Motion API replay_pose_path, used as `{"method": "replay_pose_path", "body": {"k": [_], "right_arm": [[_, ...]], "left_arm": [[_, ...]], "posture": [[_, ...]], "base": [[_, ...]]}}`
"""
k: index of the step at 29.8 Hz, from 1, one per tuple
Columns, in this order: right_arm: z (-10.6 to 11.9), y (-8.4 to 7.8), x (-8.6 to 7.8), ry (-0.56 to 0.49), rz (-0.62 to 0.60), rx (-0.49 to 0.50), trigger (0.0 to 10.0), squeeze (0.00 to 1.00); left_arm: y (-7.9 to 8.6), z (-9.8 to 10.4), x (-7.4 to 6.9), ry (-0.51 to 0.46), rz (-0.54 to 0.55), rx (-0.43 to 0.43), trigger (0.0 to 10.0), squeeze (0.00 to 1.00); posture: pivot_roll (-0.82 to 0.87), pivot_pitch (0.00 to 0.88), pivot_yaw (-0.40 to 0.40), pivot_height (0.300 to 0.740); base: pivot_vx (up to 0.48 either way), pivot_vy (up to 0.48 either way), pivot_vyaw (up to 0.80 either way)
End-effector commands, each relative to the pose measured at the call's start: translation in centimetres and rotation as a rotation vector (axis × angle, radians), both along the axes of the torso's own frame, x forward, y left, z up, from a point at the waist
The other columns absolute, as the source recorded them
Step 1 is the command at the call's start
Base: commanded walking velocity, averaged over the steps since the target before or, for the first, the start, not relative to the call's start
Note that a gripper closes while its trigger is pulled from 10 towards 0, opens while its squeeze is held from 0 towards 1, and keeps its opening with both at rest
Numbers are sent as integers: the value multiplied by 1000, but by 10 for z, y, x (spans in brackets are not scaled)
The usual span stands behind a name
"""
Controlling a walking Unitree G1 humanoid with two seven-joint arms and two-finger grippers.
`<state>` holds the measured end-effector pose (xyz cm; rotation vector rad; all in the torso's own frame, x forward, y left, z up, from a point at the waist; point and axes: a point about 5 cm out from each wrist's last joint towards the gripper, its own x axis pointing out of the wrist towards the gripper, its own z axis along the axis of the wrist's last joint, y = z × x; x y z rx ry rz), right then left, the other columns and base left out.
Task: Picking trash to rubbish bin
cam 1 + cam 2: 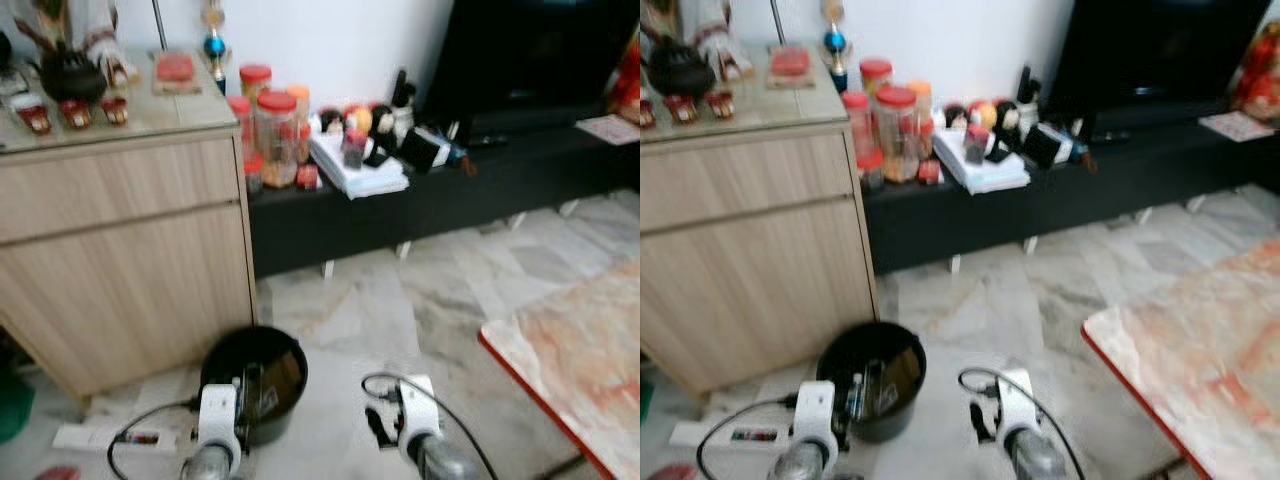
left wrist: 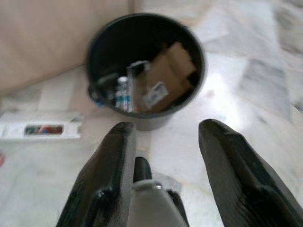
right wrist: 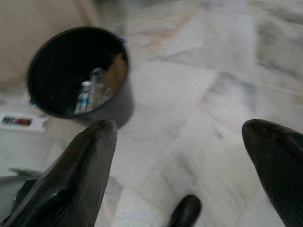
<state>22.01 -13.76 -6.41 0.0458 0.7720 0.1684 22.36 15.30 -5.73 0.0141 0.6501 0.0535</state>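
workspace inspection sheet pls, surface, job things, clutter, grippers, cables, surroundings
surface: pale marbled floor, bare ahead of the grippers
job's things: black rubbish bin on the floor beside the cabinet, holding cardboard and a small bottle; flat white packet lying on the floor next to the bin
clutter: red-lidded jars and papers on the low black shelf
grippers: left gripper open, facing the bin; right gripper open wide over bare floor
cables: black cable looped at the right wrist
surroundings: wooden cabinet with a teapot; red-edged table at right
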Motion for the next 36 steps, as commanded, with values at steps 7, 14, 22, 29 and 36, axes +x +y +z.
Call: {"method": "replay_pose_path", "body": {"k": [7,14,22,29,36], "right_arm": [[1,-4,2,-2,2,-19,10000,0],[2,-4,3,-9,6,-25,10000,0],[3,-4,4,-14,13,-32,10000,0],[3,-5,5,-16,13,-33,10000,0],[3,-5,5,-16,18,-34,10000,0]], "left_arm": [[-1,-1,-2,6,4,-1,10000,0],[-1,-1,-1,2,8,-4,10000,0],[-1,0,0,1,17,-5,10000,0],[-1,0,0,-1,21,-7,10000,0],[-1,0,1,-2,25,-8,10000,0]], "posture": [[100,0,-90,740],[99,0,-94,740],[100,0,-98,740],[99,0,-98,740],[98,0,-102,740]], "base": [[-249,0,0],[-241,0,370],[-180,0,668],[-206,0,800],[-206,0,800]]}}
